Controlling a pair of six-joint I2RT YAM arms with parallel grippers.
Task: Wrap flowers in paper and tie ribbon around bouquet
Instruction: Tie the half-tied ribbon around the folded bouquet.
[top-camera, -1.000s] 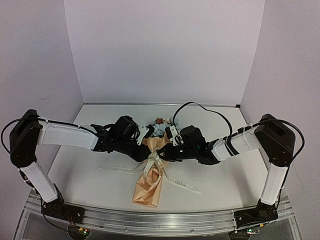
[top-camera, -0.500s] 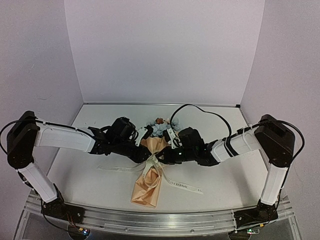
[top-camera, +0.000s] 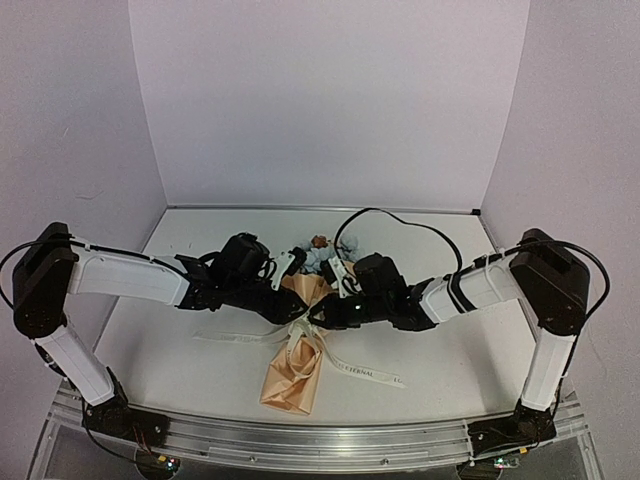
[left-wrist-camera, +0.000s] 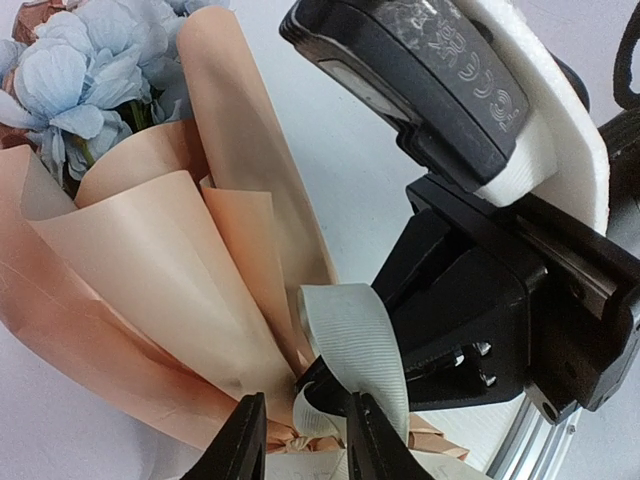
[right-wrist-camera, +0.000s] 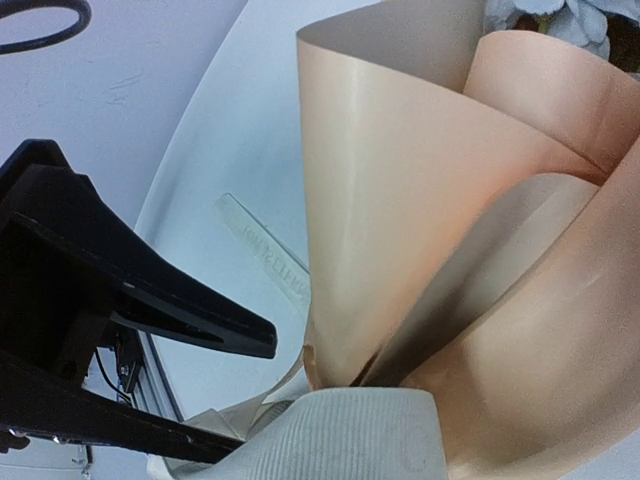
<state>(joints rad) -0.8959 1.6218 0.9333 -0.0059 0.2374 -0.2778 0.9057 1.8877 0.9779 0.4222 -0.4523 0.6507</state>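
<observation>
The bouquet (top-camera: 292, 370) lies mid-table, a tan paper (left-wrist-camera: 150, 260) cone with pale blue flowers (top-camera: 322, 252) at its far, wide end. The cream ribbon (left-wrist-camera: 350, 340) is tied round the cone's waist, with tails trailing left and right (top-camera: 368, 372). My left gripper (left-wrist-camera: 305, 445) stands at the knot, its fingers apart, with a bit of ribbon loose between them. My right gripper (top-camera: 322, 313) comes in from the other side. Its dark fingers are apart at a ribbon loop (right-wrist-camera: 350, 435). The flowers (left-wrist-camera: 90, 70) show at the top left of the left wrist view.
A black cable (top-camera: 400, 215) loops over the table behind the right arm. Purple walls close the back and both sides. A metal rail (top-camera: 300, 445) runs along the near edge. One lettered ribbon tail (right-wrist-camera: 265, 250) lies flat left of the cone.
My left gripper's fingers have spread a little. The right gripper has edged left, and the cone's narrow end has swung slightly left.
</observation>
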